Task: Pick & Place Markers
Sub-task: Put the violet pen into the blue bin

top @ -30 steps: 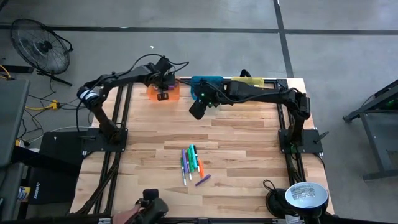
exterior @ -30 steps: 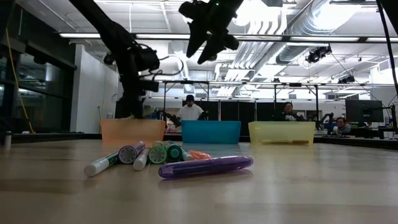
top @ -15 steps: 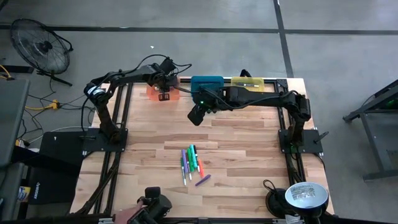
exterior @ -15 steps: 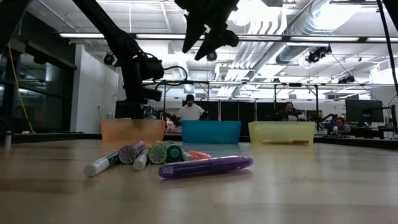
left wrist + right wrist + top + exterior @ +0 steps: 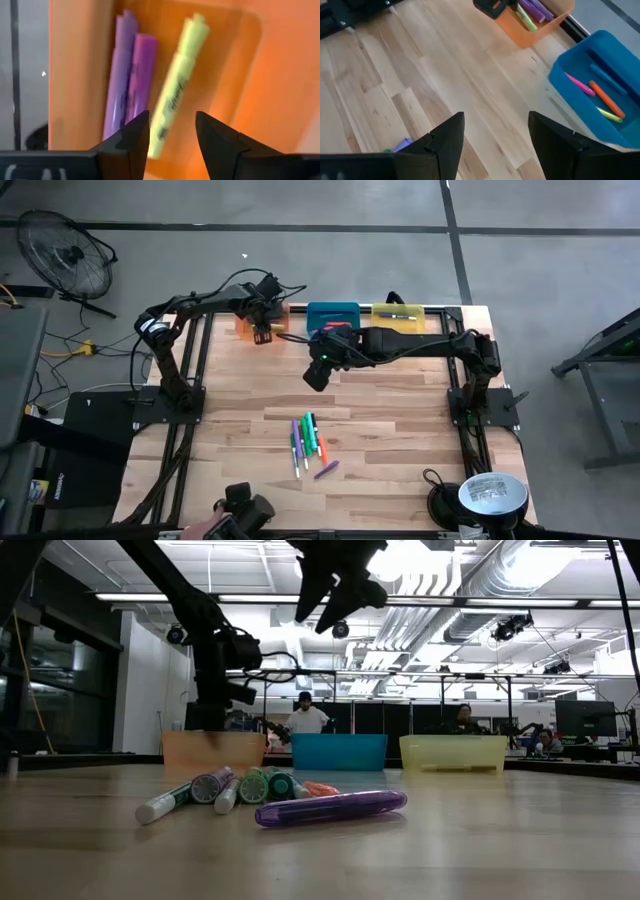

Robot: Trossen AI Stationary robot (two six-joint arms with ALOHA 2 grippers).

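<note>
Several markers (image 5: pixel 308 442) lie in a loose pile on the wooden table toward its near edge, a purple one (image 5: pixel 330 808) nearest the low camera. My left gripper (image 5: pixel 172 117) hangs open over the orange bin (image 5: pixel 262 323) at the far left, pointing down. Below it two purple markers (image 5: pixel 131 80) and a yellow one (image 5: pixel 176 85) lie on the bin's floor. My right gripper (image 5: pixel 316 372) hovers open above the bare middle of the table, with nothing between its fingers (image 5: pixel 495 135).
A blue bin (image 5: pixel 332 313) holding pink, orange and yellow markers (image 5: pixel 600 95) and a yellow bin (image 5: pixel 398 315) stand beside the orange one along the far edge. Bare wood lies between the bins and the pile. People sit in the room beyond (image 5: pixel 305 715).
My right gripper has drifted a little toward the table's near edge, staying open and well above the wood. The markers on the table have not moved.
</note>
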